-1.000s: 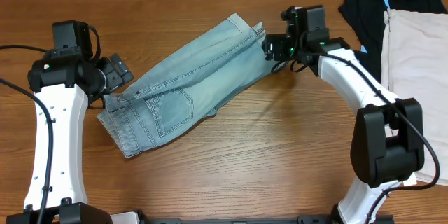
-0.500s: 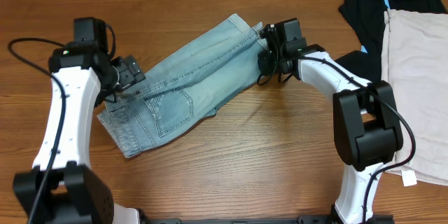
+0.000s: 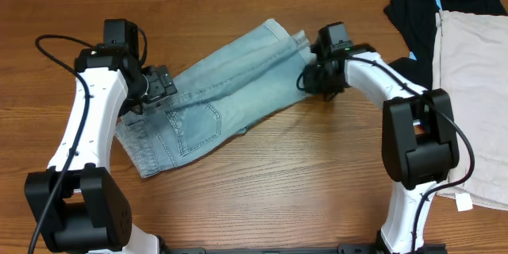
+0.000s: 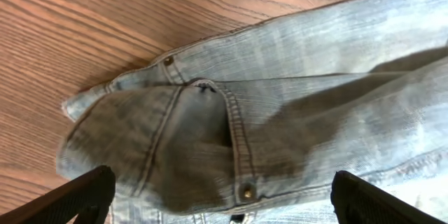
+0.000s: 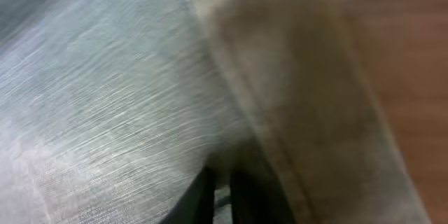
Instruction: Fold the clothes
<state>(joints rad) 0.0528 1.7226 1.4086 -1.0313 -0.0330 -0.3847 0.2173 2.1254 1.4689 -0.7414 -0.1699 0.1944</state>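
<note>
The clothes [image 3: 214, 95], faded light-blue denim shorts, lie slantwise across the table from lower left to upper right. My left gripper [image 3: 159, 87] hovers over their waistband end. In the left wrist view it [image 4: 227, 203] is open wide, with the waistband [image 4: 210, 91] and a metal rivet [image 4: 245, 192] beneath it. My right gripper [image 3: 311, 70] is at the leg hem on the upper right. Seen from the right wrist, it [image 5: 222, 192] is shut on a pinch of the denim [image 5: 105, 91] beside the hem seam [image 5: 294, 112].
A black garment [image 3: 413, 8] and a beige garment [image 3: 476, 87] are piled at the right edge, close behind the right arm. Bare wooden table [image 3: 302, 182] stretches in front of the shorts.
The right gripper has closed on the leg hem and pulled it slightly right. The left arm has moved right and now stands over the waistband end, still open.
</note>
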